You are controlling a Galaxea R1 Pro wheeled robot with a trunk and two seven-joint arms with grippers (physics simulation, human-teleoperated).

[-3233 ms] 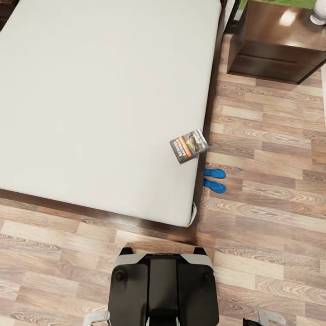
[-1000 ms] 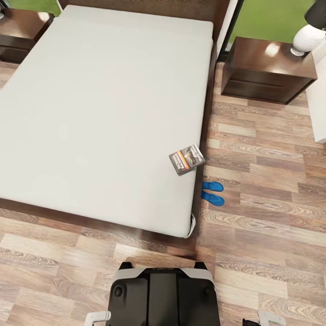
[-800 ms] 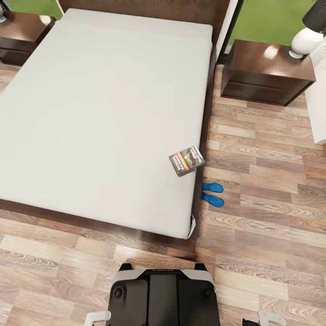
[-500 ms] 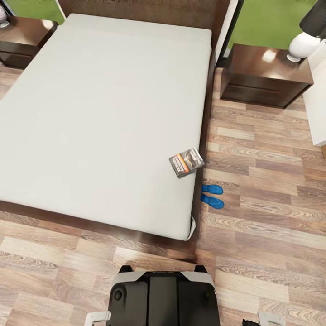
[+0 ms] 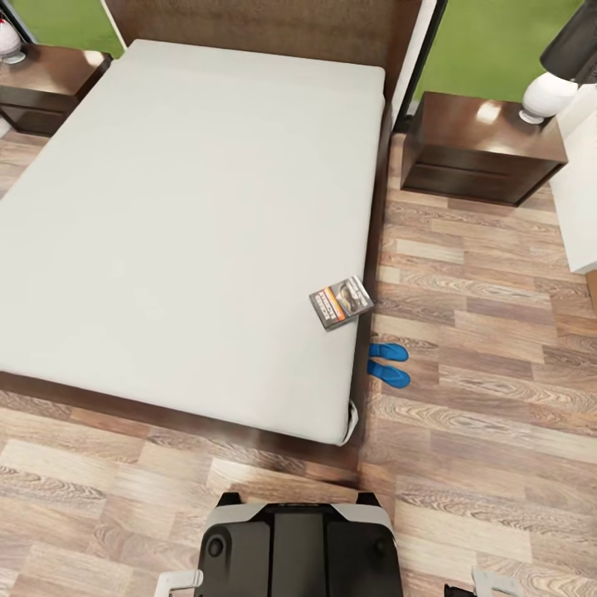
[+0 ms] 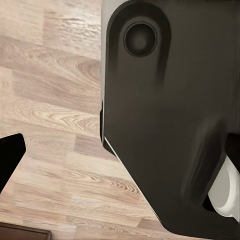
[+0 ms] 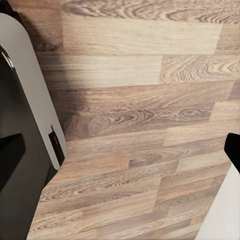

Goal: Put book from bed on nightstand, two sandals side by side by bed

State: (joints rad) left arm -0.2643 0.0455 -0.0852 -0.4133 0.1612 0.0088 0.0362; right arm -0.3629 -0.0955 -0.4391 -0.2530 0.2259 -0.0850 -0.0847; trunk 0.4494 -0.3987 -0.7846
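floor (image 5: 497, 332): wood-look planks, mixed tan and brown grain, runs round the bed and under the robot base (image 5: 298, 547).
room: green lawn through windows either side of the headboard (image 5: 274, 29); white furniture edge at far right.
bed (image 5: 166, 207): large, low, plain light-grey mattress, dark brown frame; bedding corner hangs at its near right corner.
book (image 5: 341, 301): thin paperback, dark cover, orange band, flat on the mattress at the right edge, towards the near end.
sandals (image 5: 388, 362): two bright blue flat flip-flops on the floor, side by side, just beside the bed's right side, near the book.
right nightstand (image 5: 481, 149): dark reddish-brown glossy wood, two drawers, far right of the bed; white round lamp base (image 5: 543, 98) on its far right corner.
left nightstand (image 5: 46, 83): same kind, far left.
left fingers: dark tip at the left wrist view's edge over floor, beside the black base; released or clenched, cannot tell.
right fingers: same, cannot tell.
change: the view has pulled back and tilted up, with more headboard, wall and both nightstands in frame; book and sandals unmoved.
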